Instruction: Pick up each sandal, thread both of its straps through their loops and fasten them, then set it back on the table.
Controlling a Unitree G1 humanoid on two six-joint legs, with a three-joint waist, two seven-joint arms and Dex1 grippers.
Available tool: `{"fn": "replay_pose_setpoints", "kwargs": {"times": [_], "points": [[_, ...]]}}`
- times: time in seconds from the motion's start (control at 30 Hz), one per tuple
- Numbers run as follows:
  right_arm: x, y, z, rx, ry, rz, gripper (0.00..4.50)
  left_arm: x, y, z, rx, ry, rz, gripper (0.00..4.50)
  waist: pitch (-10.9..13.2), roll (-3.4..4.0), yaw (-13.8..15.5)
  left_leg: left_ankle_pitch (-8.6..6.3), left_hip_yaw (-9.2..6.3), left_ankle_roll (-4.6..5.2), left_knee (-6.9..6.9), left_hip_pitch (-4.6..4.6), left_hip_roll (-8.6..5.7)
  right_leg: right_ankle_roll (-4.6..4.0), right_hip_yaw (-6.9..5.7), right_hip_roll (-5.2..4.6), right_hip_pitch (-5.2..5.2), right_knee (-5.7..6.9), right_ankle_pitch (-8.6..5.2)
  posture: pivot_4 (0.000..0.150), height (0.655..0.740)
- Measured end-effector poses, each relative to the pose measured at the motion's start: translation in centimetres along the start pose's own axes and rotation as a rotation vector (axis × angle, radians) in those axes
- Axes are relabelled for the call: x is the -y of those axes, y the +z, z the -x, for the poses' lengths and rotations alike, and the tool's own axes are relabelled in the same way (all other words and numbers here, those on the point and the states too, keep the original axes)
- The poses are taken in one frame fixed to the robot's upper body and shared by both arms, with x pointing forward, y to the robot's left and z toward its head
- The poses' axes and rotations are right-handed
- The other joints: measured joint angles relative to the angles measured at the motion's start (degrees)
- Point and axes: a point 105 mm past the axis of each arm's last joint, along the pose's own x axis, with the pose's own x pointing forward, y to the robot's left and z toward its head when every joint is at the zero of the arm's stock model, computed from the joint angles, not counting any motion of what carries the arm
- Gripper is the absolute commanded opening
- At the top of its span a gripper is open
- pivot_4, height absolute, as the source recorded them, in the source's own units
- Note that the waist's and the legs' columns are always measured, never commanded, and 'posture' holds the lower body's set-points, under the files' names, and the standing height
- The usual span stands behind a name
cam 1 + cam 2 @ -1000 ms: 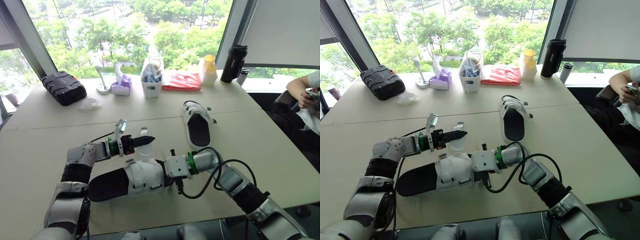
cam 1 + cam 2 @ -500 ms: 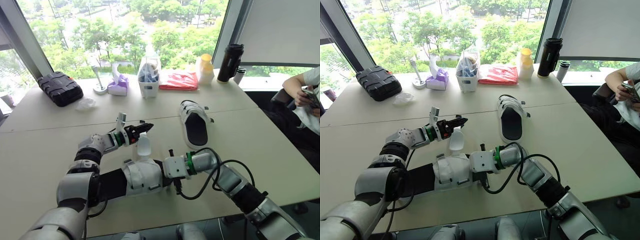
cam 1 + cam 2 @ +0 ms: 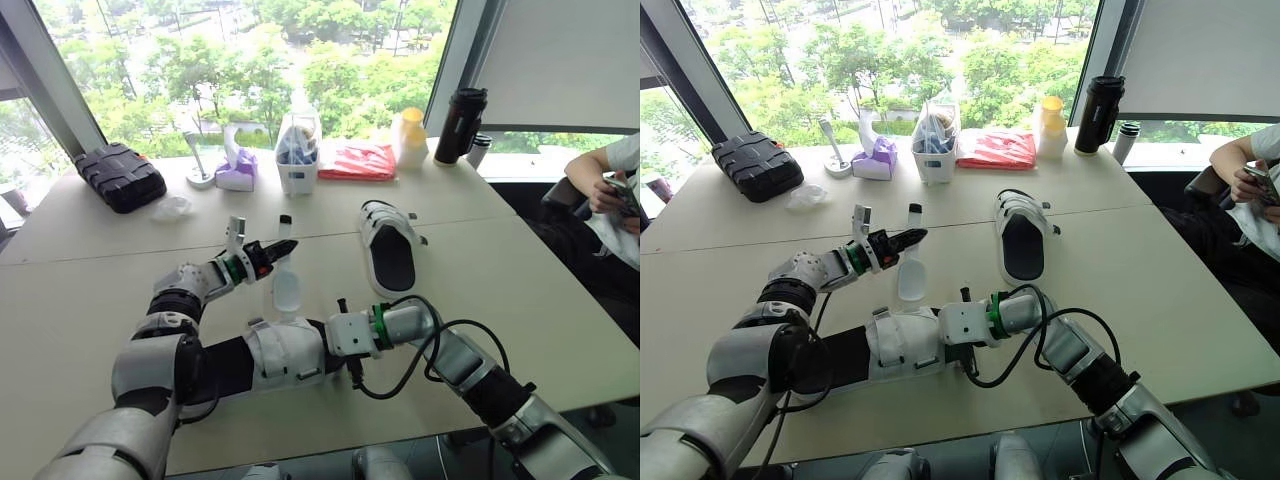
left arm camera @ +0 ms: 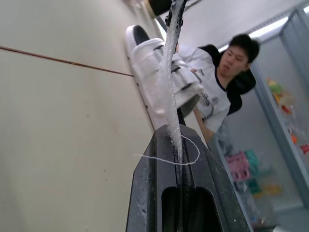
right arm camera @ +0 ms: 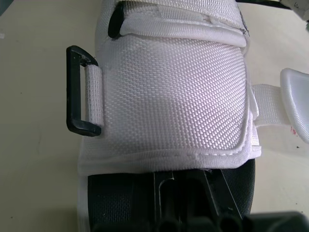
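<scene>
While right claw clamps the sandal toe, left claw pinches strap raised; we judge threading underway, next steering tip into loop.

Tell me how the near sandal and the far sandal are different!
The near sandal is held by the right gripper; the far sandal lies untouched on the table. The near sandal has a strap pulled up by the left gripper; the far sandal's straps lie across it. Both are white with black footbeds.
</scene>
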Motion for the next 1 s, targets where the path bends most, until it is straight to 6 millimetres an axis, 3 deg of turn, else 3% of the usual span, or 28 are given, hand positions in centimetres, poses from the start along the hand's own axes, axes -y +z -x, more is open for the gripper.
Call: {"fn": "replay_pose_setpoints", "kwargs": {"times": [0.07,0.3,0.47,0.57,0.8,1.0], "points": [[0.0,0.0,0.0,0.000,0.003,0.000,0.00,1.5,-0.4,0.4,-0.066,-0.081,-0.150,0.04,0.00,0.02,-0.04,0.01,-0.02,-0.02,-0.02,0.00,0.01,-0.02,0.03,-0.01,0.00,0.00,0.01,0.150,0.7400],[-0.1,-0.1,0.1,-0.005,0.006,-0.001,0.00,8.8,-4.5,1.9,-0.200,-0.412,-0.539,0.04,0.02,0.03,0.14,0.01,-0.03,-0.03,0.02,-0.06,0.04,-0.08,0.07,-0.06,-0.03,0.00,0.02,0.150,0.7400],[-0.1,-0.1,0.1,-0.002,0.009,0.006,0.00,11.5,-6.4,3.8,-0.250,-0.515,-0.779,0.04,0.03,0.03,0.11,0.01,-0.01,-0.02,0.01,-0.08,0.04,-0.23,0.08,-0.05,-0.03,-0.03,-0.07,0.150,0.7400],[-0.1,-0.1,0.1,-0.001,0.011,0.010,0.00,12.2,-7.5,4.8,-0.294,-0.558,-0.888,0.04,0.04,0.04,0.14,0.01,-0.01,-0.01,0.01,-0.09,0.04,-0.29,0.07,-0.05,-0.03,-0.03,-0.11,0.150,0.7400],[-0.2,-0.1,0.2,-0.001,0.022,0.025,0.00,11.3,-9.9,7.6,-0.484,-0.675,-1.292,0.04,0.05,0.10,0.35,0.00,0.02,0.00,-0.03,-0.16,0.04,-0.36,0.08,-0.07,-0.06,-0.16,-0.13,0.150,0.7400],[-0.2,-0.1,0.2,-0.003,0.023,0.032,0.00,9.5,-10.6,8.0,-0.531,-0.700,-1.492,0.04,0.04,0.12,0.46,0.00,0.01,0.02,-0.02,-0.17,0.04,-0.37,0.07,-0.07,-0.05,-0.18,-0.12,0.150,0.7400]]}}
